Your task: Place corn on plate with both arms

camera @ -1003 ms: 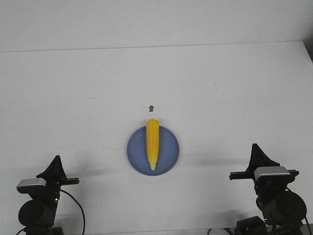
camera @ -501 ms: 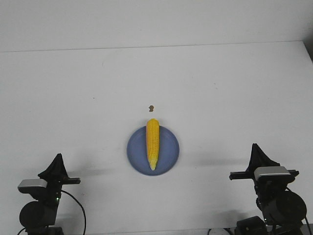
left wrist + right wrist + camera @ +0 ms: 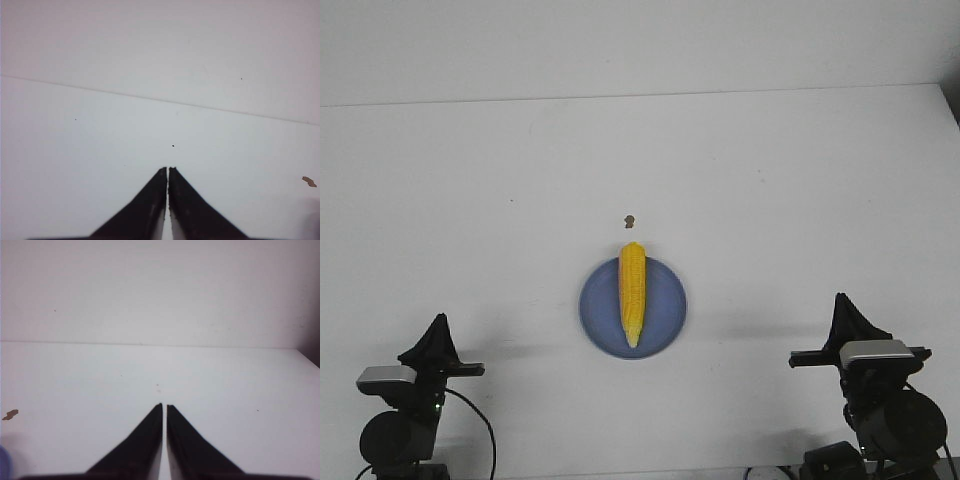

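Table (image 3: 470, 180) is lying white under everything. At the near left corner, the left gripper (image 3: 438, 322) is sitting low and pointing away from the robot. Its two black fingers (image 3: 150, 205) are pressing almost together, with only a thin crack between them, and they are holding nothing. In the middle, nearer the robot than the far edge, the plate (image 3: 665, 320) is resting flat on the table. The corn (image 3: 632, 292) is lying on the plate, running from near to far. Its thin tip is pointing near and its fat end is poking just over the far rim. A tiny brown speck (image 3: 630, 220) is sitting on the table just past that fat end. At the near right corner, the right gripper (image 3: 843, 300) is pointing the same way, fingers (image 3: 192, 450) nearly touching and holding nothing. Both grippers are staying well apart from the plate.
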Controlling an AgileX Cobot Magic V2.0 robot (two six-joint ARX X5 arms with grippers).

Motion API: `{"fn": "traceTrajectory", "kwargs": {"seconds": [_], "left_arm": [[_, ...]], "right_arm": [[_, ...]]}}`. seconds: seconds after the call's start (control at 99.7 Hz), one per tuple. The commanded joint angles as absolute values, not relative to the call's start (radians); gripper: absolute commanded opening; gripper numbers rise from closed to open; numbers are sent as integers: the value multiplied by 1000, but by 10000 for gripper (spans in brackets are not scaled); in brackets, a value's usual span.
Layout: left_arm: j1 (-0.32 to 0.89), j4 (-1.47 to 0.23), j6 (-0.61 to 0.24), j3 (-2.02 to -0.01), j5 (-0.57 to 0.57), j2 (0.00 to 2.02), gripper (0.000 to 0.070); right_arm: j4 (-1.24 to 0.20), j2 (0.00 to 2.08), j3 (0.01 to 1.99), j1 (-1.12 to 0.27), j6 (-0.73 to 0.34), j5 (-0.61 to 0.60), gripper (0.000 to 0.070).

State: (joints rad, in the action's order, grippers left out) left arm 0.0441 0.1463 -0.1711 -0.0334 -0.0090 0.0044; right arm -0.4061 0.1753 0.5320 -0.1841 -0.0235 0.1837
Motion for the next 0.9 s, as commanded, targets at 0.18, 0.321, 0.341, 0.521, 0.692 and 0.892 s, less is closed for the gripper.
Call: {"fn": "traceTrajectory", "kwargs": {"seconds": [0.18,0.321,0.341,0.521,0.692,0.892], "left_arm": [[44,158,-163,-14,-7,3,12],[44,158,-163,-14,-7,3,12],[44,158,-163,-14,-7,3,12],[44,158,-163,-14,-7,3,12],[44,158,-163,-14,-7,3,12],[44,158,-163,-14,-7,3,12]], "right_arm": [[-397,177,540,-186,-26,184,19],[-397,176,540,-186,-26,184,19],[-397,177,540,-186,-26,184,19],[-397,176,540,-187,-25,185,19],[-379,168,537,-174,12,188,19],[-329,89,472,-116,54,118,19]]}}
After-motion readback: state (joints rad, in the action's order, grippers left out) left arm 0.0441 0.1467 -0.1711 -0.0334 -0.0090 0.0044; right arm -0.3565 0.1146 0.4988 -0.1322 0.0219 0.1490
